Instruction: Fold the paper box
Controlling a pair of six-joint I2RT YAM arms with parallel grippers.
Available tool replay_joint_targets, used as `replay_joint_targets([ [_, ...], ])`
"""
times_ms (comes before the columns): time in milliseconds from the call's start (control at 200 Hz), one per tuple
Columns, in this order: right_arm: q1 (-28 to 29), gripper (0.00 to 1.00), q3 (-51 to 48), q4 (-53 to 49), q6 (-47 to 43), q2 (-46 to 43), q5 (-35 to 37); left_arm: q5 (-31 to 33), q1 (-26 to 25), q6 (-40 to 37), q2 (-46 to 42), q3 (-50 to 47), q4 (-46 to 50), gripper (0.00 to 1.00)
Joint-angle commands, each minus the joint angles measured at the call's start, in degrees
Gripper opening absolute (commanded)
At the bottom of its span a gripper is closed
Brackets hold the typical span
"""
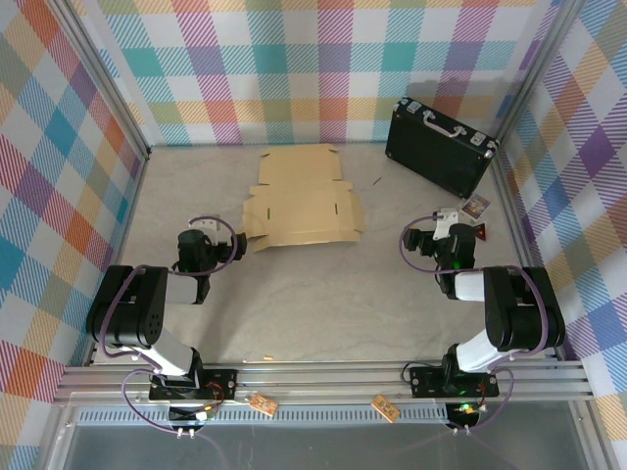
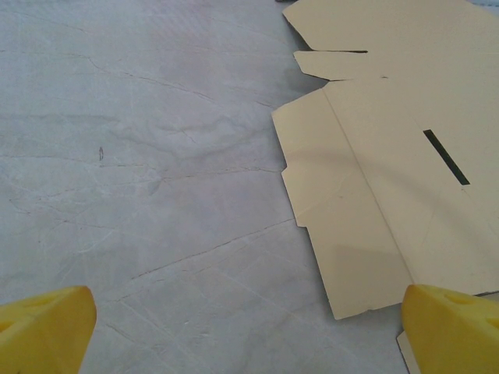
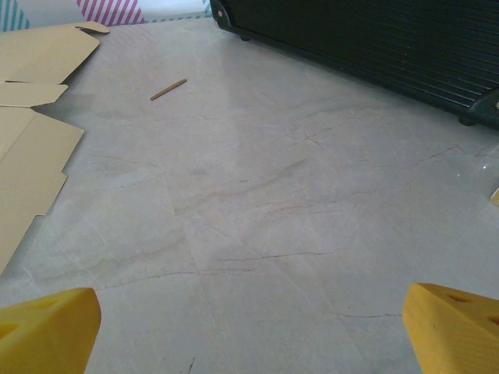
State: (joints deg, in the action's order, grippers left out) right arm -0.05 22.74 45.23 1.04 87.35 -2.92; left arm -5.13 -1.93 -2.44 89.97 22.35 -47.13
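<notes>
The paper box (image 1: pixel 302 201) lies flat and unfolded, tan side up, in the middle of the table toward the back. The left wrist view has its left flaps and a dark slot (image 2: pixel 405 148) at upper right; the right wrist view catches its right edge (image 3: pixel 35 117) at far left. My left gripper (image 1: pixel 199 247) hovers just left of the box's near-left corner, open, yellow fingertips (image 2: pixel 47 327) wide apart over bare table. My right gripper (image 1: pixel 443 240) is open too, right of the box, fingertips (image 3: pixel 456 323) spread with nothing between them.
A black hard briefcase (image 1: pixel 441 147) stands at the back right, its side along the top of the right wrist view (image 3: pixel 374 39). A small brown stick (image 3: pixel 168 89) lies near the box. A small card (image 1: pixel 476 207) sits by the right wall. Plaid walls enclose the table.
</notes>
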Motion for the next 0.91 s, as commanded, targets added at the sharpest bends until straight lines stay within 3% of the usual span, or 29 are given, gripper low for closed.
replay_joint_targets([
  [0,-0.5,0.99,1.1,2.0,-0.3,0.8,-1.1,-1.1,0.6,-0.7,0.6,1.1,-2.4,1.00],
  [195,-0.5,0.99,1.1,2.0,-0.4,0.7,-1.1,1.4,-0.5,-1.4,0.2,0.7,-2.7,1.00],
  [280,-0.5,0.99,0.9,2.3,-0.4,0.6,-1.1,6.6,-2.3,-1.7,-1.3,0.0,-2.7,1.00],
  [415,0.0,0.99,0.7,-1.2,-0.2,-4.4,2.1,11.6,-4.4,-1.4,-11.4,0.9,8.0,1.00],
  [500,0.4,0.99,1.0,-7.6,0.3,-10.5,2.2,12.4,-6.1,-1.8,-18.1,-1.5,8.5,1.00],
  [555,0.4,0.99,1.2,-12.6,1.5,-14.7,1.5,13.2,-6.2,1.9,-22.6,-3.5,7.5,1.00],
  [625,0.4,0.99,0.3,-14.4,5.7,-19.9,1.4,18.2,-6.2,10.2,-27.8,-4.4,8.8,1.00],
  [710,0.4,0.99,-1.2,-14.1,14.2,-25.2,2.6,24.4,-6.1,18.5,-33.0,-1.0,20.8,0.99],
  [785,0.4,0.99,-1.0,-21.6,33.0,-29.1,13.6,29.1,-6.1,25.4,-35.3,3.4,33.1,1.00],
  [830,-0.1,0.99,-0.2,-28.7,44.4,-31.0,16.6,26.7,-6.1,25.7,-35.6,4.8,35.7,1.00],
  [900,-0.6,0.99,-1.1,-23.3,36.5,-32.2,6.5,18.0,-6.1,24.1,-35.5,6.8,37.6,1.00],
])
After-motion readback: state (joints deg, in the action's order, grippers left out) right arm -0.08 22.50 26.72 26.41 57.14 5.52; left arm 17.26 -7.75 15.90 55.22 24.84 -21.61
